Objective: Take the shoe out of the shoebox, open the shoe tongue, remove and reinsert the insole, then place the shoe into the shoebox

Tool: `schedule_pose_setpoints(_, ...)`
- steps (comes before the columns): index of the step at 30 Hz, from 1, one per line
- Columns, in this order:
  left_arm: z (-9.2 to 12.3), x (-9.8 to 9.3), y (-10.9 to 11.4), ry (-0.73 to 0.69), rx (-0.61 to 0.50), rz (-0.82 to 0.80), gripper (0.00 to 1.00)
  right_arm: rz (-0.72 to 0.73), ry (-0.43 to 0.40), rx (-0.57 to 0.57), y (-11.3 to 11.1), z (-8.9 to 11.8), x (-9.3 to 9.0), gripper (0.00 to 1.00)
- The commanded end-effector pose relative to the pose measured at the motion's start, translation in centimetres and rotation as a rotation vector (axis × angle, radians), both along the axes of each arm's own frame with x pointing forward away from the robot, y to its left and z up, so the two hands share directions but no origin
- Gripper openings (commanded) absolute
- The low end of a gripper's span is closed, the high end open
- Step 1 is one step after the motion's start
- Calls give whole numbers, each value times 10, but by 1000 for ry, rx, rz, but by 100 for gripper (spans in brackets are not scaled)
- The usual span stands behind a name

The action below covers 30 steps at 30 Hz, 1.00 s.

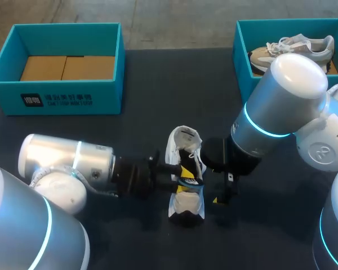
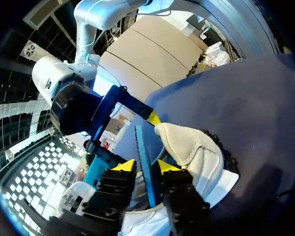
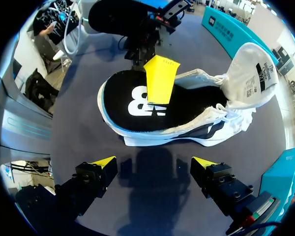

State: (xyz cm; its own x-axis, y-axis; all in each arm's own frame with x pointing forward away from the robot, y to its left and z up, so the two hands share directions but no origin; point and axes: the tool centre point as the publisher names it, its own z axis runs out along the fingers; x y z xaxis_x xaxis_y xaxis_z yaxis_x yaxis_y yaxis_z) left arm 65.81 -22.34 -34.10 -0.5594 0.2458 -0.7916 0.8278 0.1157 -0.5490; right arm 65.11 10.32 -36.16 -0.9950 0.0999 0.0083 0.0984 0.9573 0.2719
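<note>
A white shoe [image 1: 186, 174] lies mid-table with its tongue [image 3: 250, 73] folded back. Its black insole [image 3: 137, 101], with a white mark on it, rests across the shoe's opening. My left gripper [image 1: 183, 171] comes in from the left. In the left wrist view the insole's blue edge [image 2: 143, 147] stands between its fingers [image 2: 145, 166], with a little slack on one side. One yellow left fingertip [image 3: 161, 78] lies flat on the insole. My right gripper [image 3: 154, 162] is wide open just to the right of the shoe [image 3: 236, 115], holding nothing. The teal shoebox [image 1: 62, 62] at the back left shows only cardboard inside.
A second teal box [image 1: 242, 62] at the back right holds a beige shoe [image 1: 296, 48], partly hidden by my right arm. Bare dark table [image 1: 158, 84] lies between the two boxes and ahead of the shoe.
</note>
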Motion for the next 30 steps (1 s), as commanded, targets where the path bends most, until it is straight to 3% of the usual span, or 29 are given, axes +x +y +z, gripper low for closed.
schedule_pose_setpoints(1, 5, -5, 8, 8, -13, -9, 39, -2, -3, -3, 1, -1, -1, 100)
schedule_pose_setpoints(6, 18, -11, 11, 13, -42, -29, 39, -2, -3, -3, 1, -1, -1, 100)
schedule_pose_setpoints(10, 21, -13, 9, 14, -44, -44, 33, -2, -3, -3, 1, -1, -1, 100)
schedule_pose_setpoints(14, 20, -15, 5, 19, -40, -63, 0, -2, -3, -3, 1, -1, -1, 100)
schedule_pose_setpoints(20, 14, -17, 0, 0, -25, -89, 0, -2, -3, -3, 1, -1, -1, 100)
schedule_pose_setpoints(30, 2, 0, 2, -61, 15, -60, 0, -2, -3, -3, 1, -1, -1, 100)
